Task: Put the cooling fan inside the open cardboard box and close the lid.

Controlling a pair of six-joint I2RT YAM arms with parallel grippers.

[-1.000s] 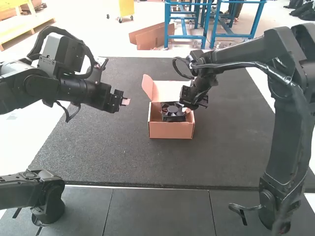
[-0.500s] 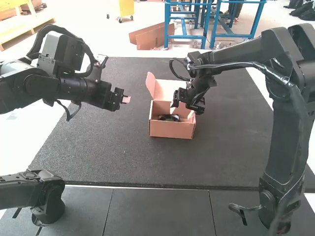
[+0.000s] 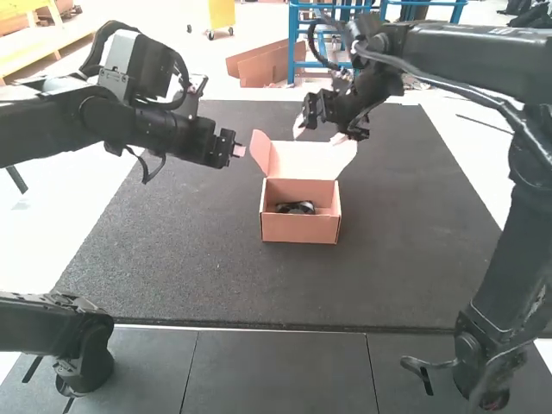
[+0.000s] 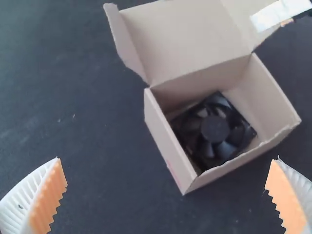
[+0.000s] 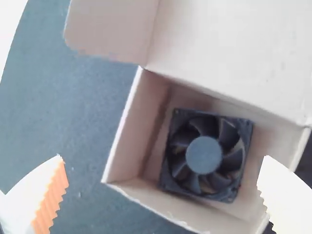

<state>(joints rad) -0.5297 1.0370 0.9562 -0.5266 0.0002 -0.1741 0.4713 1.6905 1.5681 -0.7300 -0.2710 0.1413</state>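
Cardboard box (image 3: 300, 226) first, from the high view: it stands near the middle of the black mat (image 3: 172, 250), with its lid (image 3: 302, 159) upright on the far side and the side flaps spread. The cooling fan (image 3: 295, 207) lies inside the box, dark against the bottom. My left gripper (image 3: 238, 149) hangs above the mat just left of the lid's left flap, apart from it. My right gripper (image 3: 329, 128) hangs slightly lower, over the far right part of the lid. Its fingers are spread and it holds nothing.

From my left wrist, my two ribbed white fingers (image 4: 44, 204) with their orange pads stand wide apart, and they grip nothing. The box (image 4: 163, 141) sits on the mat beyond them, seen from above at an angle. The fan (image 4: 212, 131) lies flat on the box floor with its round hub up and its blades showing around it. It takes up most of the bottom. The lid (image 4: 190, 44) leans back from the box's rear wall, fully open.

From my right wrist, my fingers (image 5: 44, 195) are also wide apart and bare. The box (image 5: 129, 141) lies beneath them, open at the top. The fan (image 5: 204, 156) rests flat at the bottom, hub up, its square frame close to the walls. The lid (image 5: 234, 53) stands open along one side.
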